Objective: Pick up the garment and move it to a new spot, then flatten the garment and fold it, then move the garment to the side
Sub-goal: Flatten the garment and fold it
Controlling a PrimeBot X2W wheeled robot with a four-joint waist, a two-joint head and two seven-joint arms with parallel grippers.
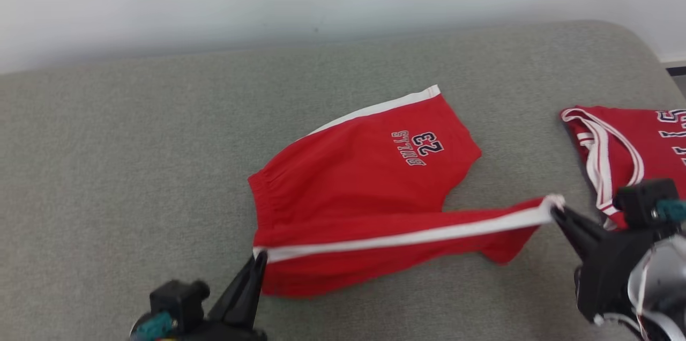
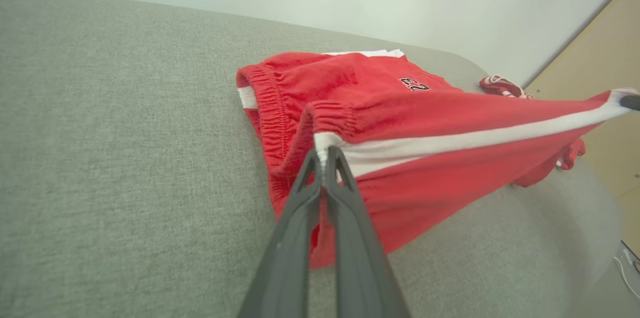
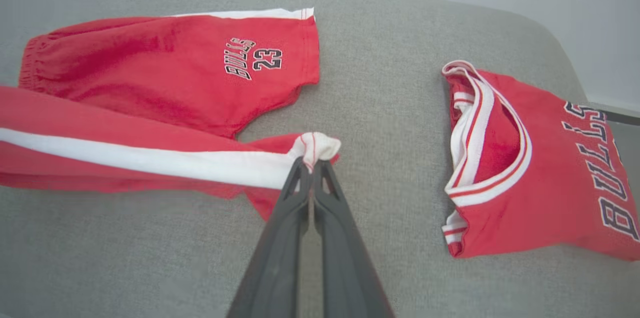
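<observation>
Both arms sit low and spread wide. At lower left, the left gripper (image 1: pixel 259 261) angles up and right, its 2 fingers pinched tight on the shorts (image 1: pixel 364 180). At lower right, the right gripper (image 1: pixel 555 212) points up-left, clamped on them too.

The grey cushion (image 1: pixel 134 158) is covered with woven fabric and has a rounded corner at the far right. Red shorts (image 1: pixel 364 180) lie near its middle. The leg with "BULLS 23" is flat on the fabric, and the near leg is raised off it. A red jersey (image 1: pixel 632 148) lies flat at the right, apart from the shorts.
</observation>
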